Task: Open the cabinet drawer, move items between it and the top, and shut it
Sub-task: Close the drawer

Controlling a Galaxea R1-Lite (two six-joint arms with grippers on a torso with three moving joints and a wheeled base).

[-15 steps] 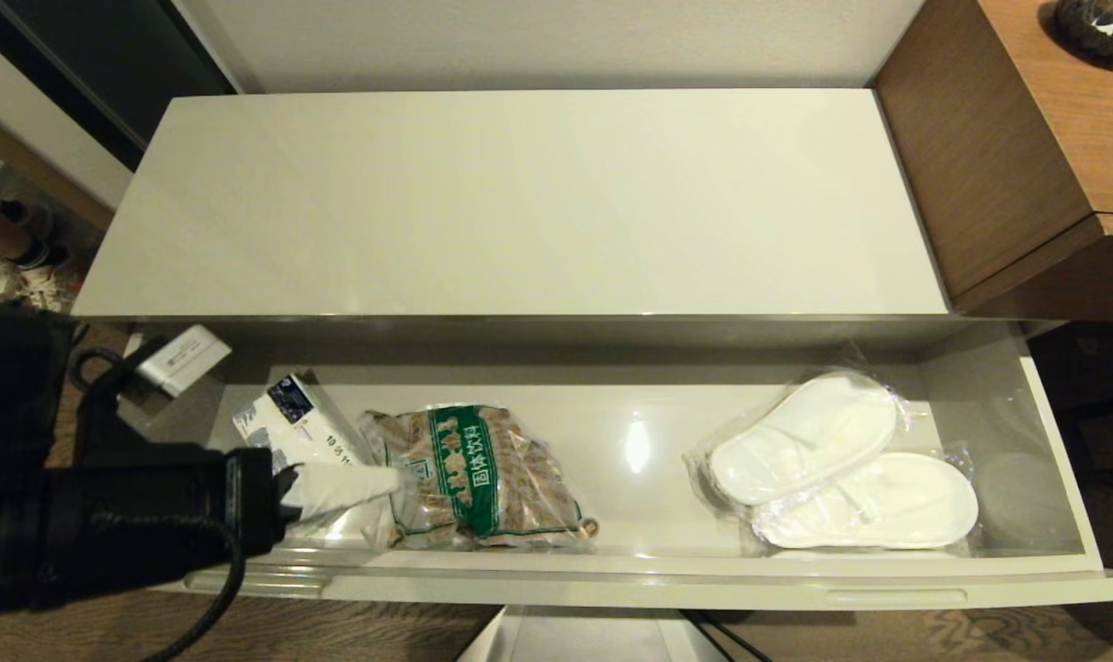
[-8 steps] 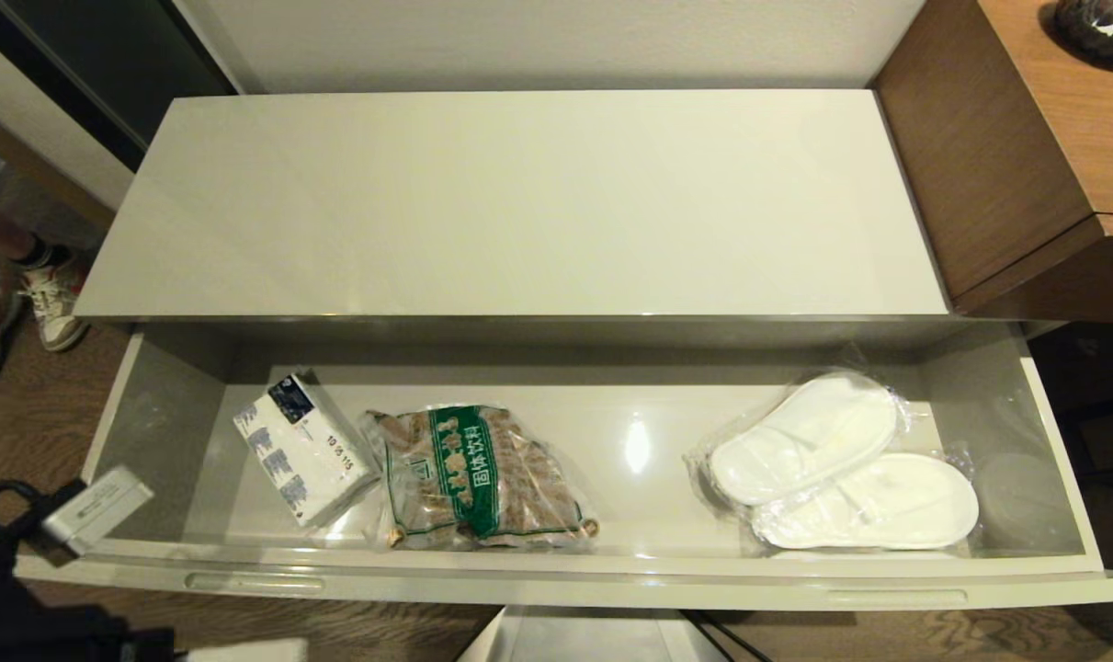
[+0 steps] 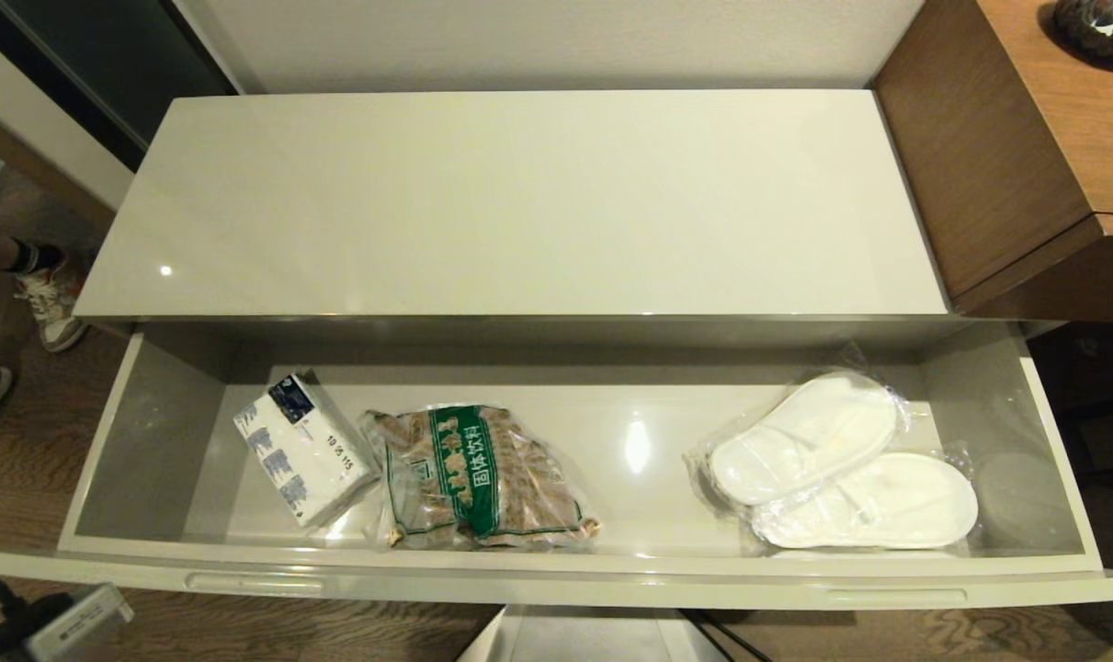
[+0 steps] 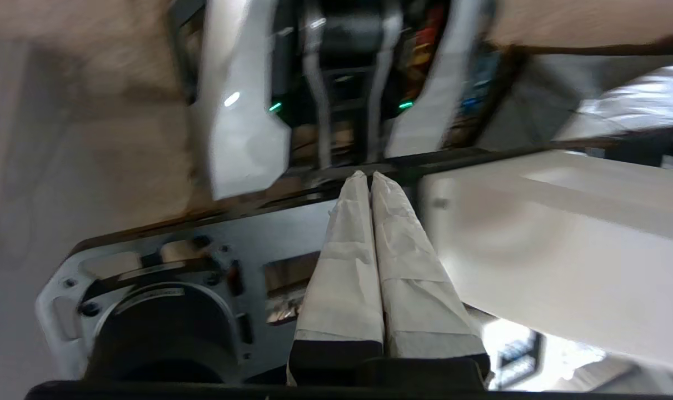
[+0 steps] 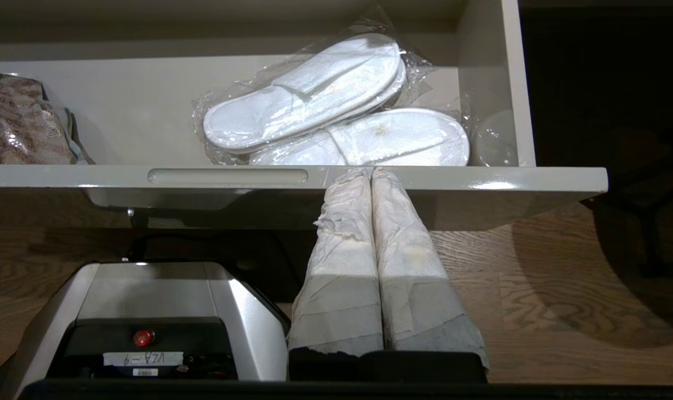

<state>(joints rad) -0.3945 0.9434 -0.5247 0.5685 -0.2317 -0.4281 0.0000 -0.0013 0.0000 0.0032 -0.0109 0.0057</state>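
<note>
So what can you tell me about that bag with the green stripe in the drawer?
The clear plastic bag is full of brown lumpy pieces, with a green band bearing white characters running across it. It lies flat on the floor of the open drawer, near the front wall, its crinkly edge against the white tissue pack. No gripper touches it.

Cabinet drawer [image 3: 556,584], pulled out before and below the top [image 3: 519,202]. Contents: boxed pack [image 3: 300,448] near the left end; bag of lumpy pieces [image 3: 478,478] just to its right, by the front edge; two wrapped slippers [image 3: 841,464], overlapping, toward the right end. Wooden cabinet [image 3: 1025,156] adjoins the top's right edge.
</note>
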